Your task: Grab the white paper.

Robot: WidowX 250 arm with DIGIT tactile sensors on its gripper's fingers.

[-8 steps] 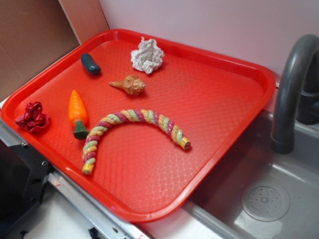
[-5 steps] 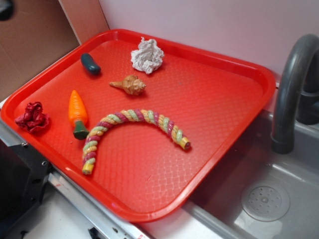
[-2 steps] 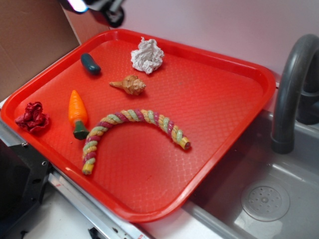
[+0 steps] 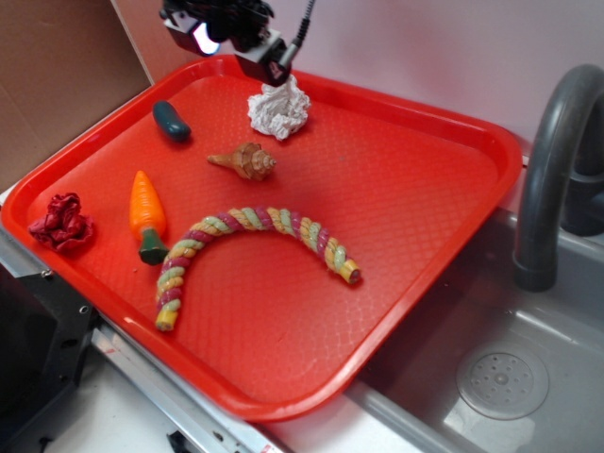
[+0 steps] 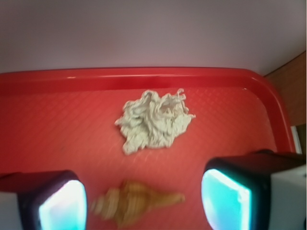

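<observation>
The white paper [image 4: 279, 107] is a crumpled white wad lying at the far side of the red tray [image 4: 415, 236]. In the wrist view the white paper [image 5: 154, 120] lies ahead of the jaws, near the tray's far rim. My gripper [image 4: 236, 42] hangs in the air above the tray's far edge, just left of and above the paper. Its jaws stand wide apart and hold nothing. In the wrist view my gripper [image 5: 144, 201] shows its two fingertips [image 5: 62, 203] low at either side, with the tan seashell [image 5: 136, 203] seen between them far below.
On the tray lie a tan seashell [image 4: 245, 160], a dark green pickle-like toy [image 4: 172, 121], an orange carrot [image 4: 146, 215], a twisted coloured rope [image 4: 250, 236] and a dark red crumpled wad [image 4: 61, 224]. A grey sink [image 4: 510, 377] with a faucet [image 4: 552, 160] is at right. A wall stands behind.
My gripper has come into view from the upper left and moved right and down, now above the tray's far edge beside the white paper. Nothing on the tray has moved.
</observation>
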